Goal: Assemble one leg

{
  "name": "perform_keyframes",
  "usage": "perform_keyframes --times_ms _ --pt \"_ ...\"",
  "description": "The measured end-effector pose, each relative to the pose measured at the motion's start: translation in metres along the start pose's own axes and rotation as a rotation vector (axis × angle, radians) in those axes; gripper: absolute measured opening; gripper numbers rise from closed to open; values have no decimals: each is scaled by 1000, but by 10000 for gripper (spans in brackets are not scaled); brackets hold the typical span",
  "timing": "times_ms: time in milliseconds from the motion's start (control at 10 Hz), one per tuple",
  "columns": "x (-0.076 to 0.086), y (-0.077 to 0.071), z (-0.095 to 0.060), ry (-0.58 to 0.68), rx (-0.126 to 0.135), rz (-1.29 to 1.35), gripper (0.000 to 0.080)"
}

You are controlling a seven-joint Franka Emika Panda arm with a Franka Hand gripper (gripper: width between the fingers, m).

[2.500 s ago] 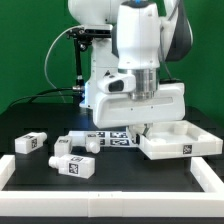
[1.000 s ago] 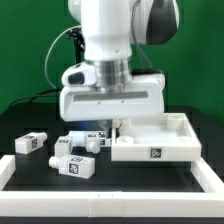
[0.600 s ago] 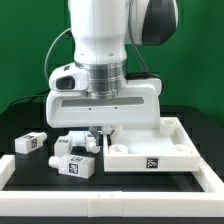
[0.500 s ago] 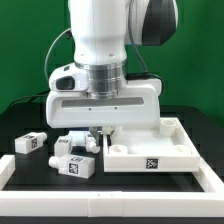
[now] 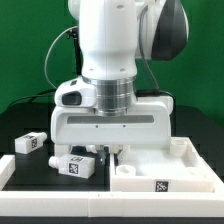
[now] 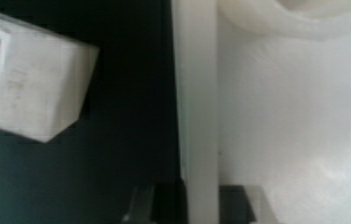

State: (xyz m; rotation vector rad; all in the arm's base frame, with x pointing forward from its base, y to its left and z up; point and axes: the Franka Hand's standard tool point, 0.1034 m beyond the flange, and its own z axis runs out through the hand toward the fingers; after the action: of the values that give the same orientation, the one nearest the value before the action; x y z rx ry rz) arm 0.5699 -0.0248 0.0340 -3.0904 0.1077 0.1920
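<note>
My gripper (image 5: 113, 151) is low over the table and shut on the near-left wall of the large flat white tray-shaped part (image 5: 165, 183). In the wrist view the gripper (image 6: 193, 205) straddles that wall (image 6: 193, 100), with one dark finger on each side. One leg (image 5: 32, 142) with a tag marker lies at the exterior view's left. Another leg (image 5: 76, 165) lies just left of the gripper, and a third (image 5: 88, 150) is partly hidden behind it. One leg (image 6: 21, 85) shows beside the tray in the wrist view.
A low white frame (image 5: 90, 206) borders the black table along the front and left edges (image 5: 5, 171). The arm's wide white body (image 5: 110, 125) hides the middle of the table. A green wall stands behind.
The arm has come forward with the tray in its gripper. The tray has slid toward the front and the exterior view's right. The legs have stayed put.
</note>
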Motion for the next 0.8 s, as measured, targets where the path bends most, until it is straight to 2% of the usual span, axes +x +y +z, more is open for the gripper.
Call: perform_keyframes --times_ms 400,800 --pt "0 -1 4 -3 -1 1 54" --pt "18 -4 13 12 -14 -12 54"
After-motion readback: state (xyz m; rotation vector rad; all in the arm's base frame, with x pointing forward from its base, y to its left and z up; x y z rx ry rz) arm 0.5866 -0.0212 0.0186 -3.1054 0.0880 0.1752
